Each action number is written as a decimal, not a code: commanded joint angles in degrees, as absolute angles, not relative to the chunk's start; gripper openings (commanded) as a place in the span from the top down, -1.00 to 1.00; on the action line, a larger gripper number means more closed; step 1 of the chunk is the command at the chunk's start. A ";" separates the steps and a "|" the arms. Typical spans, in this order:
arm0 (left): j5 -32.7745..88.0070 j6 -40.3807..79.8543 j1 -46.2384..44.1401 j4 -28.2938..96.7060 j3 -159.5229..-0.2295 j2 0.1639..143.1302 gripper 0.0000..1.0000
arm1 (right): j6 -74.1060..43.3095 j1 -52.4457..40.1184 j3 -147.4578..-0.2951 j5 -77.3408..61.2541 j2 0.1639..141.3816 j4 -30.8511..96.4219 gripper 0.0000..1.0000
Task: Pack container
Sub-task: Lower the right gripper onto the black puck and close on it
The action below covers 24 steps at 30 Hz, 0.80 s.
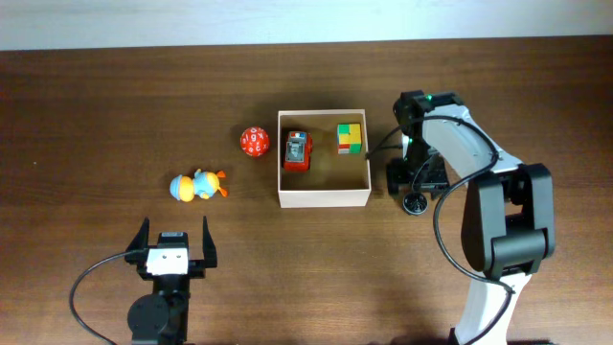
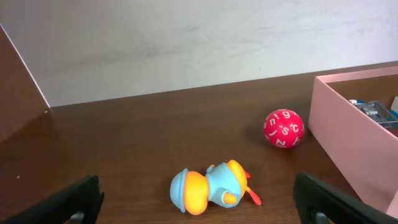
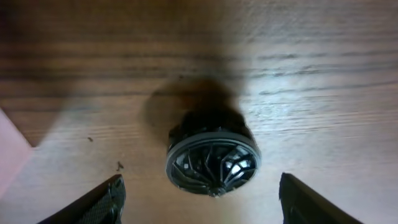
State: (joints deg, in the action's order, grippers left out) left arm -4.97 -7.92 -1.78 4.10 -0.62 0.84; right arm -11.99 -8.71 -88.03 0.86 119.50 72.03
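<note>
The container [image 1: 324,197], a square white-walled box with a tan inside, holds a red toy car [image 1: 298,151] and a green, yellow and red cube [image 1: 350,138]. Its wall shows at the right of the left wrist view [image 2: 348,134]. A red lettered ball [image 1: 254,142] [image 2: 283,128] lies left of the box. A blue and orange duck toy [image 1: 198,186] [image 2: 210,186] lies on its side further left. My left gripper [image 1: 174,238] [image 2: 196,190] is open and empty, short of the duck. My right gripper [image 1: 417,178] [image 3: 200,190] is open, right of the box, over a small black wheel [image 1: 415,203] [image 3: 211,158].
The dark wooden table [image 1: 96,115] ends at a pale wall along the back edge [image 2: 186,37]. The right arm's white links [image 1: 479,153] arch over the table's right side, and the left arm's base [image 1: 158,311] sits at the front left.
</note>
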 commanded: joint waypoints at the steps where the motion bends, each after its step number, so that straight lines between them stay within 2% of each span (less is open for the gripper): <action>1: -5.43 -8.67 -1.54 4.34 -0.54 0.40 -0.98 | -12.53 -8.16 -85.62 -0.89 118.39 69.82 -0.47; 24: -5.43 -8.69 -1.54 4.34 -0.54 0.40 -0.99 | -12.99 -8.12 -83.44 -0.84 118.41 68.36 -0.35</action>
